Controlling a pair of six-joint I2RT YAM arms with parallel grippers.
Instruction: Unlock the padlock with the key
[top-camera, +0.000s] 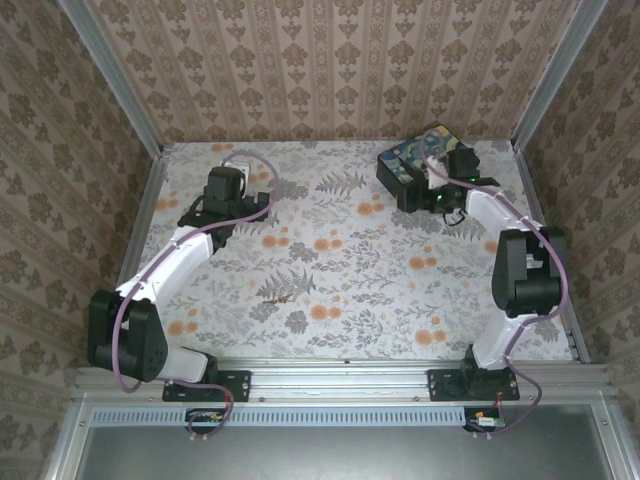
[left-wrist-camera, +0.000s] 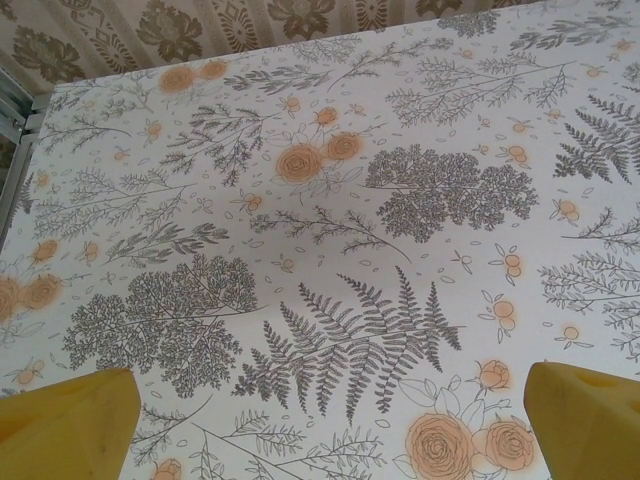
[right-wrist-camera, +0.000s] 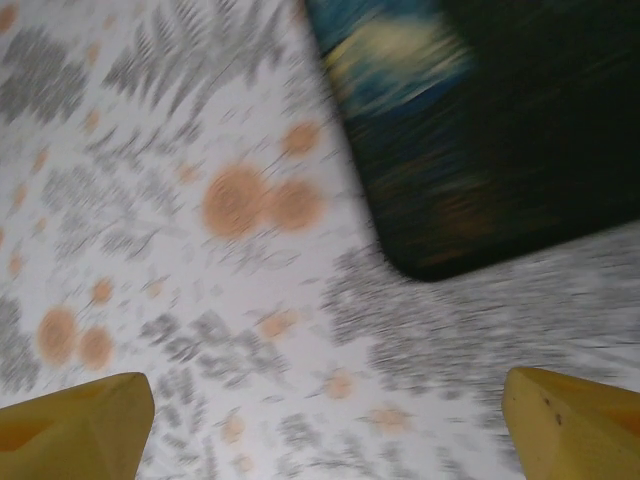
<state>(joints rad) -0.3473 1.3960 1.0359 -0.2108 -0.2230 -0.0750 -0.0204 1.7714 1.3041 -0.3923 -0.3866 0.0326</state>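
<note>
Padlock: location versus jaws cannot be told (blurred) | right gripper (right-wrist-camera: 325, 400): jaws apart, near box (right-wrist-camera: 500, 130) | left gripper (left-wrist-camera: 330, 390): jaws apart

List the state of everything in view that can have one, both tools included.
box: lying flat at the far right of the tablecloth, painted lid looks closed.
left tool: open, nothing between its fingers, over bare tablecloth.
right tool: open, nothing between its fingers, near corner of the box just ahead; this view is motion-blurred.
</note>
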